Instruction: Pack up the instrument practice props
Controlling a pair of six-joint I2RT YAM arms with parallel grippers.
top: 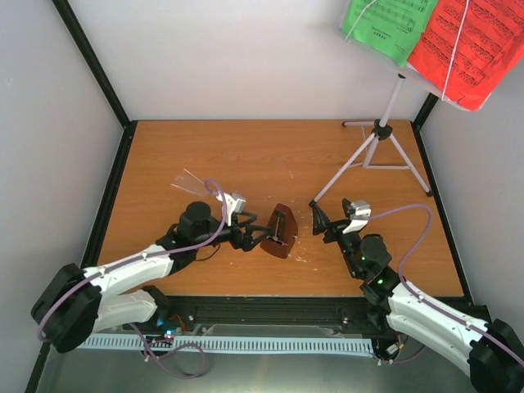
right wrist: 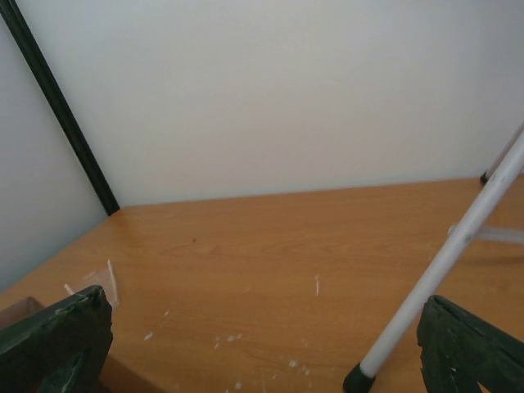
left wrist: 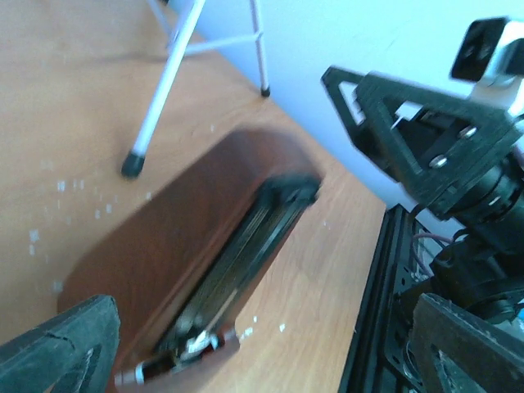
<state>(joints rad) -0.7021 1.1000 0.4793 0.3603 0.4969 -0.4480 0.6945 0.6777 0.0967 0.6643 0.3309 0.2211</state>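
The dark brown metronome (top: 281, 231) lies tilted on the table's near middle, without its cover. In the left wrist view it (left wrist: 180, 262) is blurred and sits between my wide-open fingers, close to the left finger (left wrist: 61, 348). My left gripper (top: 250, 234) is open just left of it. The clear cover (top: 190, 180) lies apart at the back left. The white tripod music stand (top: 378, 135) stands at the back right with the green sheet (top: 391, 24) and red sheet (top: 471, 49) on top. My right gripper (top: 321, 219) is open and empty beside a tripod leg (right wrist: 446, 258).
The tripod's near foot (top: 313, 202) rests between the metronome and my right gripper. Black frame posts (top: 94, 61) and white walls close in the table. Small white flecks (right wrist: 233, 337) dot the wood. My right arm's gripper (left wrist: 426, 135) shows in the left wrist view.
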